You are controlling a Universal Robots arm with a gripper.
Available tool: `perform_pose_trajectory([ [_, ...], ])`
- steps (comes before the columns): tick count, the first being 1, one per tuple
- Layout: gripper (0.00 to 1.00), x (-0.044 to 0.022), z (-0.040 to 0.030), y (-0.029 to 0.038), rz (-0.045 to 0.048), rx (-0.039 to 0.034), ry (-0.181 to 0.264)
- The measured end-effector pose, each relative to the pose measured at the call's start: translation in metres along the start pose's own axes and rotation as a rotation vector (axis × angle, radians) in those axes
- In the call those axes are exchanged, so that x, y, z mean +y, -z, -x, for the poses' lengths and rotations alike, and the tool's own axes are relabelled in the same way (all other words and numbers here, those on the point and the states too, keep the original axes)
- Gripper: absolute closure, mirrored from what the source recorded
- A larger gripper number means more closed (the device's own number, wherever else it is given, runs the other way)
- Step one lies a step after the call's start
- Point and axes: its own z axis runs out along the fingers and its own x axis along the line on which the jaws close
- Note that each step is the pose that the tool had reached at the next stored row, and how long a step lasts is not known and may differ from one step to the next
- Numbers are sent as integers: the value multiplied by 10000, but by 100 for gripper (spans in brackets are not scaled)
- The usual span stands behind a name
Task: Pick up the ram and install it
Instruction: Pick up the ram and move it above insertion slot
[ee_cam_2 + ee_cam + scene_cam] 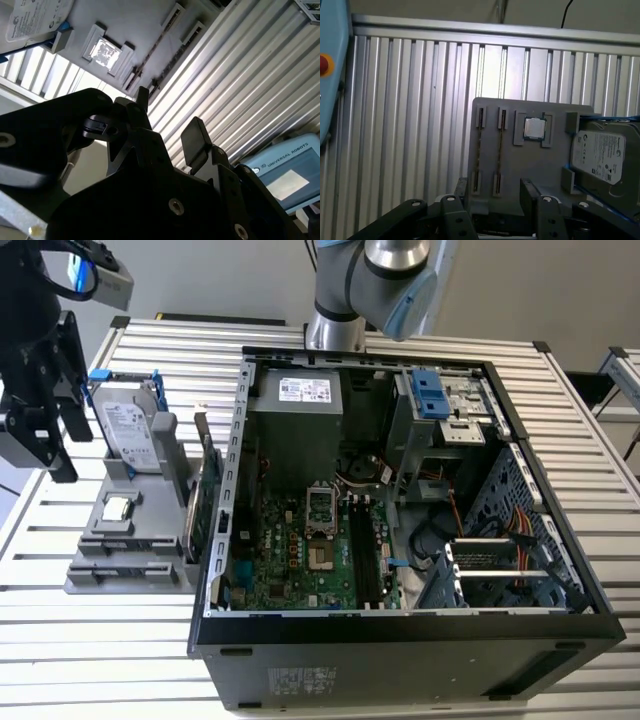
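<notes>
Grey plastic holder (535, 165): ram (499, 150) is kept on edge in it for easy pinching, gripper (495, 192) is held spread, empty, overhead.

The ram (500, 149) stands on its long edge in a narrow slot of the grey holder (520, 165), which lies flat on the ribbed metal surface (410, 125). In the first wrist view it is seen from above, edge-on, as a long, thin, dark line; its faces and chips cannot be made out. At each of its 2 ends, raised grey brackets of the holder flank it. It is upright, straight and seated, not yet picked up. A second ram stick (479, 149) of the same length stands parallel just beside it in the neighbouring slot, on the side away from the square silver chip (535, 128).
</notes>
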Motion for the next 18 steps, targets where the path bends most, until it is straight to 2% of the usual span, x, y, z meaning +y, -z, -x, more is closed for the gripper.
perform_pose_trajectory([
  [13, 0, -5, 14, -86, -3, 59, -2],
  [18, 0, -6, 24, -120, -98, 71, -5],
])
